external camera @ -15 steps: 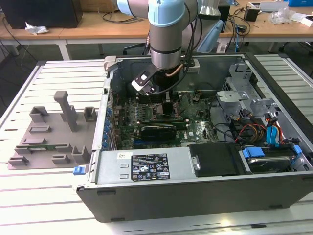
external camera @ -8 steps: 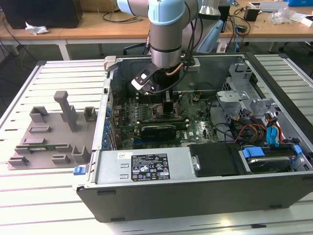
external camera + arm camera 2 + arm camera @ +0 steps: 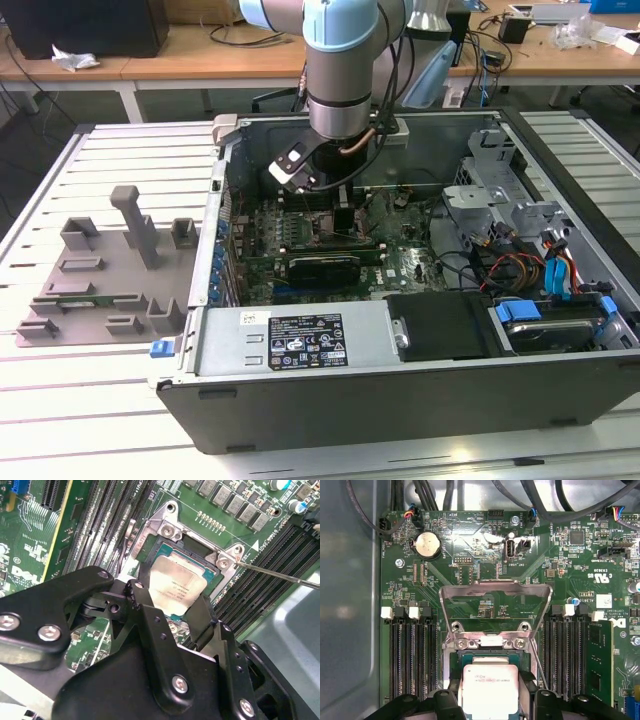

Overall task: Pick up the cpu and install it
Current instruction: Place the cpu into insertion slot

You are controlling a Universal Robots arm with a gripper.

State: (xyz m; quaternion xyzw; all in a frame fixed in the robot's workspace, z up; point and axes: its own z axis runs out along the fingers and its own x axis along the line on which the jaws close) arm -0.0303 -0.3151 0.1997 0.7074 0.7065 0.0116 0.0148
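black end effector (image 3: 169, 599) links sit nearest in the second wrist view. its 2 fingers (image 3: 134, 591) are clenched on the cpu (image 3: 177, 587), pads against 2 opposite edges. cpu sits flat over the open socket (image 3: 165, 532) on the motherboard (image 3: 570, 555). load plate (image 3: 495, 587) is swung up and the thin lever rod (image 3: 280, 576) runs off to one side. can't tell if the chip is seated or just above the contacts.

in the exterior view the arm (image 3: 340, 70) reaches down into the pc case (image 3: 300, 410). grey tray (image 3: 100, 290) lies on the surface (image 3: 100, 420) at the exterior view's left, well apart.

handling, my read: light, rigid, thin chip. metal lid looks slick, so a side grip is marginal. underside and socket pins are likely fragile, so hold by the rim only, keep it level, no sideways drag, near 0 force.
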